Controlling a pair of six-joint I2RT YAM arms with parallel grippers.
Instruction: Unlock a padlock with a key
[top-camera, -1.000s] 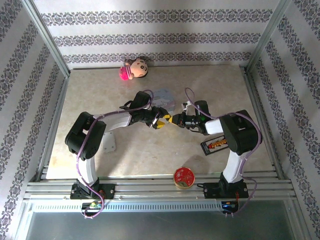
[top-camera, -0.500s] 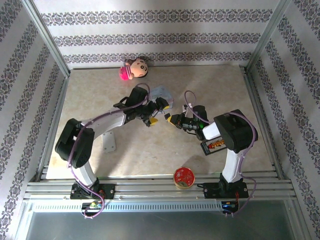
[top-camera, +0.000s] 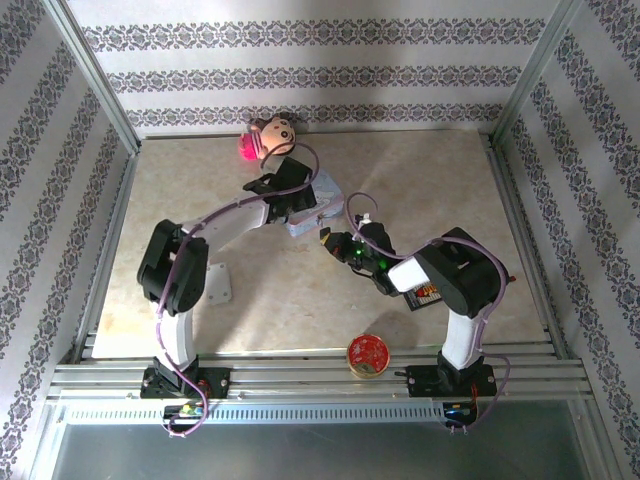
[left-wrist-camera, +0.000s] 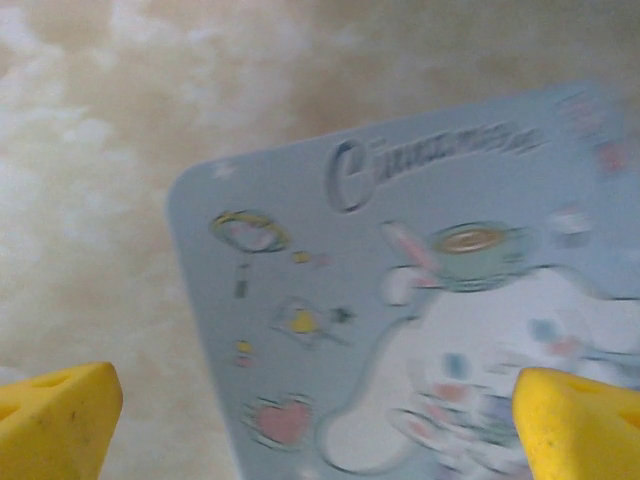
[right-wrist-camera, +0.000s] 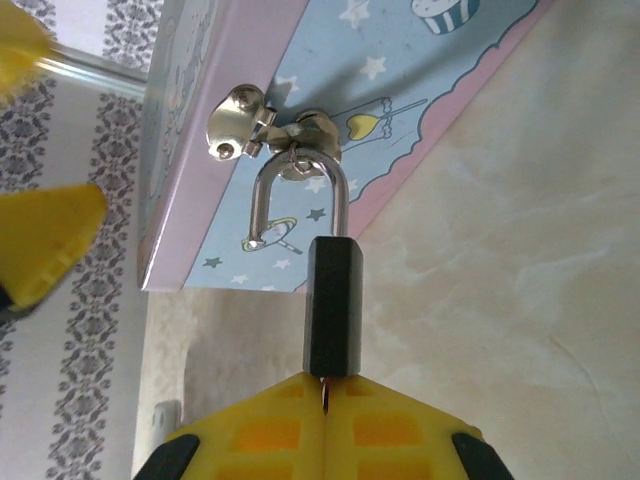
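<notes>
In the right wrist view the small black padlock (right-wrist-camera: 331, 305) hangs by its metal loop (right-wrist-camera: 300, 190) from the clasp of the pale blue box (right-wrist-camera: 330, 90). One leg of the loop ends free beside the body. My right gripper (right-wrist-camera: 326, 392) is shut on the key (right-wrist-camera: 325, 388), a thin sliver that enters the padlock's underside. From above, the right gripper (top-camera: 337, 243) sits just in front of the box (top-camera: 330, 187). My left gripper (left-wrist-camera: 315, 425) stands open over the box's cartoon lid (left-wrist-camera: 420, 300), nothing between its yellow fingertips (left-wrist-camera: 55, 415).
A plush doll head (top-camera: 270, 137) lies at the back. A red round tin (top-camera: 368, 355) sits near the front rail. A flat black card with red-yellow print (top-camera: 432, 294) lies partly under the right arm. A white bracket (top-camera: 217, 284) lies beside the left arm.
My left gripper has opened and swung away from the table's middle to above the box. My right gripper has shifted left, toward the box's front.
</notes>
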